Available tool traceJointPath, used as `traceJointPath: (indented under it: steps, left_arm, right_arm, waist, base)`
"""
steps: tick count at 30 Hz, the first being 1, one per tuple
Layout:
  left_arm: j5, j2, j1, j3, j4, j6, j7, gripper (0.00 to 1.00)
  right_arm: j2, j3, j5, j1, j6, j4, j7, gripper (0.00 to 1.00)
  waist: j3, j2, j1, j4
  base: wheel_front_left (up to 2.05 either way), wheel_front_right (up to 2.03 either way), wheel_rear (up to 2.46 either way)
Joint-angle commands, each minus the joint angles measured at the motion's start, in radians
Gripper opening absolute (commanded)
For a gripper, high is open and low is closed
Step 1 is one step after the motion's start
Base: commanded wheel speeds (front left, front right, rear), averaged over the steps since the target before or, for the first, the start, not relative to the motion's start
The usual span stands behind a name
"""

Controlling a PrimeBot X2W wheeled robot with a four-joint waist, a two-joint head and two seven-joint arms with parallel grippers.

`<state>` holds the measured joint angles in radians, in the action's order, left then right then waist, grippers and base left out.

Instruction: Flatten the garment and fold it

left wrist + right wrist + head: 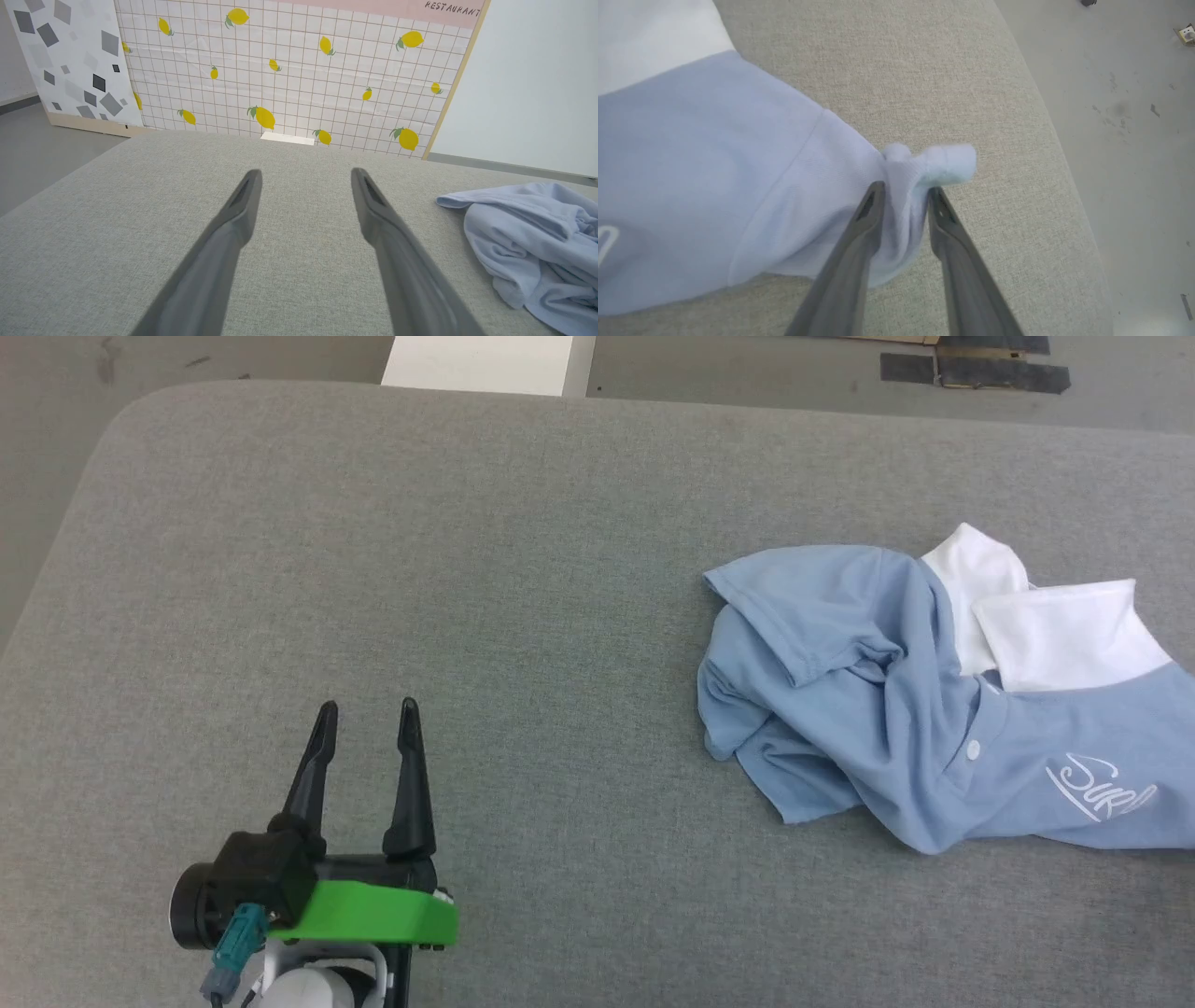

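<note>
Right gripper [906, 188] opens around a bunched edge of the garment [714, 163] on the grey table [467, 569] — left gripper [367, 706] open, well apart.

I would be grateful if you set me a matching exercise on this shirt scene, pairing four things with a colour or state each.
Things:
1. left gripper
2. right gripper
3. collar
4. logo

States:
A. white cursive on blue cloth
B. opening around a bunched bit of the garment
C. open over bare table, apart from the garment
D. plain white, lying spread

Pairs: 1-C; 2-B; 3-D; 4-A
</note>
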<state>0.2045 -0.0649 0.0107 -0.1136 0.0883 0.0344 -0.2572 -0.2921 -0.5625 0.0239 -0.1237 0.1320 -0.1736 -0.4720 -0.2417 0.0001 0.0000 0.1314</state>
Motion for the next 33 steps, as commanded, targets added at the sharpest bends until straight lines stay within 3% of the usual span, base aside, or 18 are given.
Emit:
traceJointPath:
  steps: [1, 11, 16, 22, 33]
  left_arm:
    - [-0.008, -0.001, -0.004, -0.001, -0.003, -0.006, -0.005, 1.00]
    - [-0.007, -0.010, -0.015, -0.004, 0.008, 0.001, -0.004, 1.00]
    - [-0.007, -0.011, -0.037, 0.000, 0.030, 0.002, -0.004, 1.00]
    - [-0.012, -0.008, -0.058, 0.002, 0.051, 0.001, -0.004, 1.00]
    - [-0.049, -0.012, -0.013, -0.031, 0.043, -0.029, 0.010, 1.00]
  right_arm:
    - [0.011, 0.014, 0.000, -0.031, -0.001, 0.005, 0.032, 1.00]
    - [0.049, 0.216, 0.105, -0.145, -0.001, 0.189, 0.170, 1.00]
    - [0.123, 0.305, 0.096, -0.075, -0.001, 0.331, 0.297, 1.00]
    - [0.229, 0.307, 0.025, 0.108, -0.001, 0.443, 0.436, 1.00]
    - [0.242, 0.277, 0.085, 0.202, -0.001, 0.481, 0.521, 1.00]
  waist:
    - [0.008, -0.0001, 0.0000, -0.004]
    - [0.056, -0.0001, 0.0000, 0.008]
    - [0.066, -0.0001, 0.0000, 0.014]
    - [0.066, -0.0001, 0.0000, 0.010]
    - [0.038, -0.0001, 0.0000, -0.053]
  base:
    - [0.00, 0.00, 0.00]
    - [0.00, 0.00, 0.00]
    - [0.00, 0.00, 0.00]
    - [0.00, 0.00, 0.00]
    - [0.00, 0.00, 0.00]
